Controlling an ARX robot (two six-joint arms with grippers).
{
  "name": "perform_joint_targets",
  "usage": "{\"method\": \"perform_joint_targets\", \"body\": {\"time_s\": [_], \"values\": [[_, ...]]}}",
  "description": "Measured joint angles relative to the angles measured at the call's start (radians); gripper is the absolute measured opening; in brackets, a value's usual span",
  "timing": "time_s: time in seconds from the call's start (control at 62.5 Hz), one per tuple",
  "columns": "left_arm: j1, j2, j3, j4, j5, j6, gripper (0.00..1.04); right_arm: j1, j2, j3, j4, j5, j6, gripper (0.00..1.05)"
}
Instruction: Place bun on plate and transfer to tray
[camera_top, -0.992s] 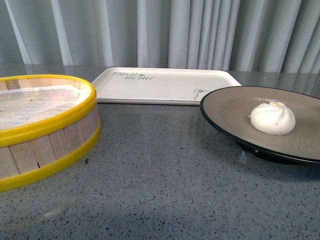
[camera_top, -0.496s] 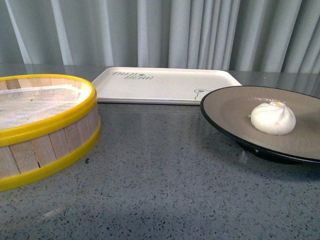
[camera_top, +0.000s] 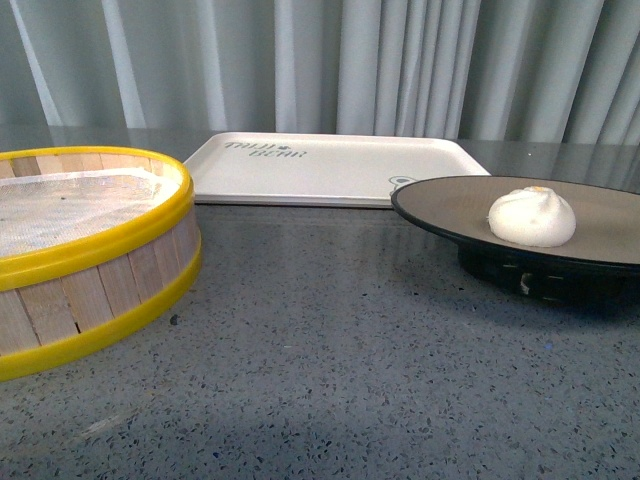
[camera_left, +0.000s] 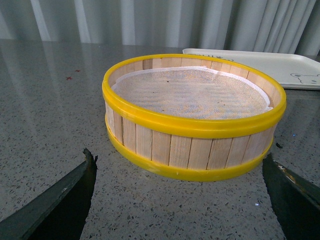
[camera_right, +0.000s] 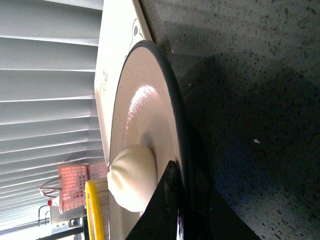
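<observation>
One pleated bun (camera_top: 531, 216) on one matte round plate (camera_top: 440, 200), rim pinched in your R pincer (camera_right: 182, 174). L pincer (camera_left: 177, 159) spread wide, empty.

The only writing stands on the cream-white rectangular tray (camera_top: 330, 168). It is two short lines of grey capital lettering (camera_top: 265, 151) near the tray's far left corner, too small and slanted to read with certainty. A small grey outline drawing of a bear (camera_left: 305, 77) sits at the tray's near right corner. In the front view the black-rimmed beige-brown round plate (camera_top: 450, 205) hides part of it. A tiny red cross-shaped mark (camera_left: 68, 78) shows on the grey speckled tabletop (camera_left: 50, 125).
</observation>
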Motion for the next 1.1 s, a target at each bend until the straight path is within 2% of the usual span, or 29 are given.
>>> {"method": "perform_joint_targets", "body": {"time_s": [0.336, 0.56, 0.912, 1.104], "values": [[0.0, 0.0, 0.0, 0.0, 0.0, 0.0, 0.98, 0.034, -0.133, 0.006, 0.056, -0.079, -0.008, 0.02], [0.0, 0.0, 0.0, 0.0, 0.0, 0.0, 0.98, 0.039, -0.113, 0.117, 0.119, -0.067, 0.009, 0.02], [0.0, 0.0, 0.0, 0.0, 0.0, 0.0, 0.98, 0.091, 0.274, 0.53, 0.074, -0.001, 0.034, 0.02], [0.0, 0.0, 0.0, 0.0, 0.0, 0.0, 0.98, 0.138, 0.519, 0.869, -0.044, 0.05, 0.078, 0.02]]}}
